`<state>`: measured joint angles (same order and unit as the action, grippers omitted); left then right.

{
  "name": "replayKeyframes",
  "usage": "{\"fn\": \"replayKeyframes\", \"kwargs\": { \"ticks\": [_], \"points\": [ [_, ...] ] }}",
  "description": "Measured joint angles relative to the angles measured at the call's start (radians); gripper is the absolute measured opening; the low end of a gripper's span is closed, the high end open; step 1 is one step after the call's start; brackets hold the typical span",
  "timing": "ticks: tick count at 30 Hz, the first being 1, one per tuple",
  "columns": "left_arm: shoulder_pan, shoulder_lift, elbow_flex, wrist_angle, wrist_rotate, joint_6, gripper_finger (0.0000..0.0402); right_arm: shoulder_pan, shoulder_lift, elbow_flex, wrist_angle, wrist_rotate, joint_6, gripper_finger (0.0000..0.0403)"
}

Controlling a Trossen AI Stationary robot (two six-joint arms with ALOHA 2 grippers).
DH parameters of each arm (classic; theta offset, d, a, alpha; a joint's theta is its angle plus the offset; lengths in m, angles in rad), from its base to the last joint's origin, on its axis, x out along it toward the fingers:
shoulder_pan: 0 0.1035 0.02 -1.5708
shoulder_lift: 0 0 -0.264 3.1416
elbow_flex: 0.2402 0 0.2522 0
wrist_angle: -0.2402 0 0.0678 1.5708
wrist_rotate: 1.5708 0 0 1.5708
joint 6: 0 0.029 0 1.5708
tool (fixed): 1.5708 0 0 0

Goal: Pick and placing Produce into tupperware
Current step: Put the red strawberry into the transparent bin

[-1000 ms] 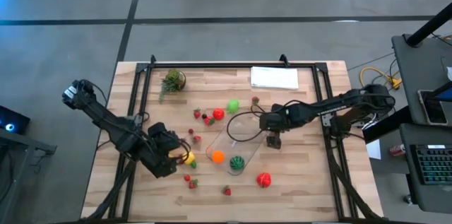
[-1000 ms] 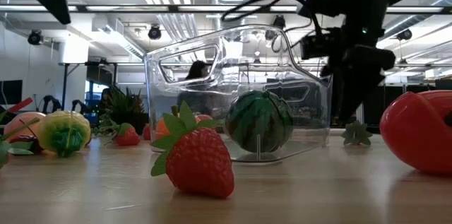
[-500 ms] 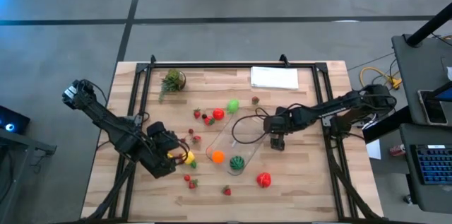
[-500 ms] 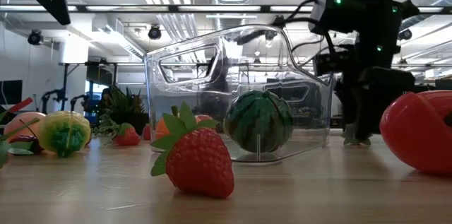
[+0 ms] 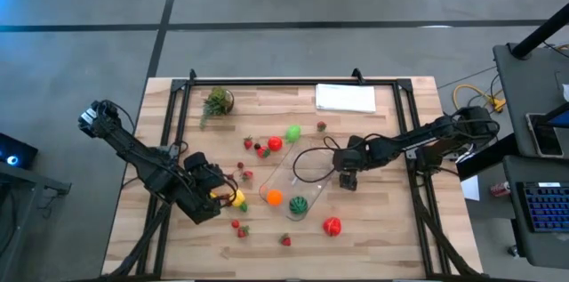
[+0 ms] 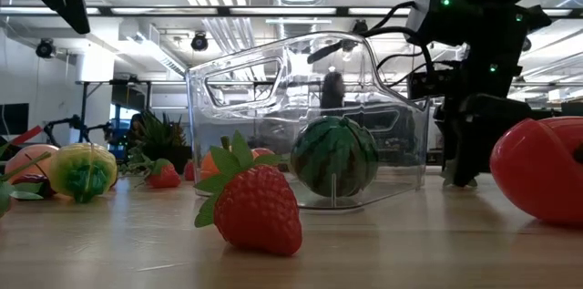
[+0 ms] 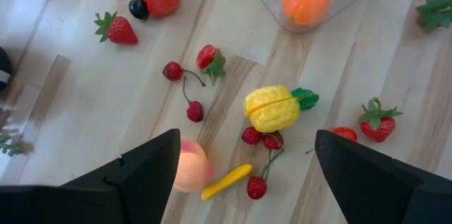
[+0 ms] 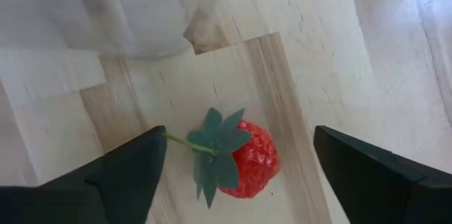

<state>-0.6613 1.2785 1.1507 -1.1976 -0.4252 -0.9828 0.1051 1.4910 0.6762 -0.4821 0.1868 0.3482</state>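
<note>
The clear tupperware (image 5: pixel 300 173) stands mid-table and holds an orange piece (image 5: pixel 274 197) and a striped green melon (image 5: pixel 297 204). My right gripper (image 5: pixel 347 179) is low over the table just right of the tub, open, pointing down. A red strawberry (image 8: pixel 247 164) with green leaves lies on the wood between its fingers, which stand clear of it. My left gripper (image 5: pixel 220 197) hangs open at the left, above a yellow fruit (image 7: pixel 272 109), cherries (image 7: pixel 258 139) and a peach-coloured piece (image 7: pixel 191 169).
Loose produce lies around the tub: a big red piece (image 5: pixel 332 225), strawberries (image 5: pixel 285 240) near the front, and red and green pieces (image 5: pixel 283 138) behind. A potted plant (image 5: pixel 216 101) and a white sheet (image 5: pixel 345 97) sit at the far edge. Dark frame rails (image 5: pixel 182 140) run along both sides.
My right gripper has sunk toward the table beside the tub's right wall, down over the strawberry. The left arm and the produce have kept still.
</note>
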Motion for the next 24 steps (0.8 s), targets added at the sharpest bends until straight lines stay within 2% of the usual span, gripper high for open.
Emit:
{"fn": "replayKeyframes", "kwargs": {
  "ticks": [10,18,24],
  "points": [
    [0.000,0.000,0.000,0.000,0.000,0.002,0.0312,0.002,-0.001,-0.010,0.008,-0.003,0.009,0.0226],
    [0.000,0.000,0.000,-0.004,0.000,0.003,0.0312,0.002,-0.015,-0.010,-0.014,-0.010,0.053,0.0179],
    [0.000,0.000,0.000,-0.028,-0.004,0.003,0.0312,0.002,-0.077,0.002,-0.063,0.018,0.082,0.0152]
  ]
}}
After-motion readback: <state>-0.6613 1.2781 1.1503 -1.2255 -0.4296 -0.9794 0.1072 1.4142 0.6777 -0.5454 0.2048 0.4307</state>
